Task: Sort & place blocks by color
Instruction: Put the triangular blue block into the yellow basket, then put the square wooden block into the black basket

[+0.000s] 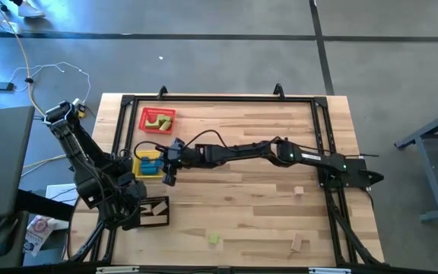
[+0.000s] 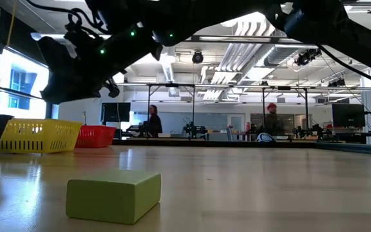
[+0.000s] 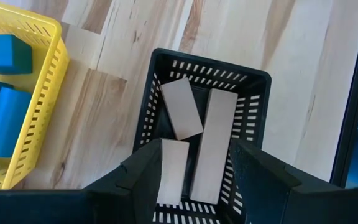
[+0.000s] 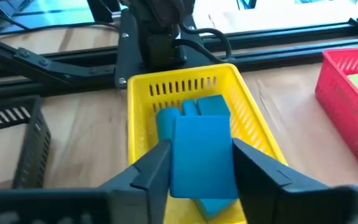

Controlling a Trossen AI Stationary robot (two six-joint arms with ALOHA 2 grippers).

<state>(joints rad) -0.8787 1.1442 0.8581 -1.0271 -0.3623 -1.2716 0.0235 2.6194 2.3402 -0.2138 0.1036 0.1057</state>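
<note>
My right gripper [image 4: 201, 163] reaches across the table to the yellow tray [image 1: 147, 173] and is opening to let go of a blue block [image 4: 201, 149] above it. More blue blocks [image 4: 211, 107] lie inside that tray. At the table's near left my left gripper [image 3: 197, 186] hangs open over the black tray [image 3: 257, 81], which holds three tan blocks [image 3: 215, 143] lying flat. Nothing is between its fingers. Green blocks [image 1: 160, 119] lie in the red tray [image 1: 144, 114]. One green block [image 1: 214, 239] and two tan blocks [image 1: 299, 190] [image 1: 300, 243] lie loose on the table. My right gripper has the blue block's two opposite sides [image 4: 178, 163] between its two fingers. The fingers come from the table's right side, slanting down. The block is lifted clear, over the blue blocks in the yellow tray.
The three trays stand close together at the table's left: red farthest, yellow in the middle, black [image 1: 152, 213] nearest. A black frame rail [image 1: 219, 97] runs around the table. The wooden top between the loose blocks on the right is bare.
</note>
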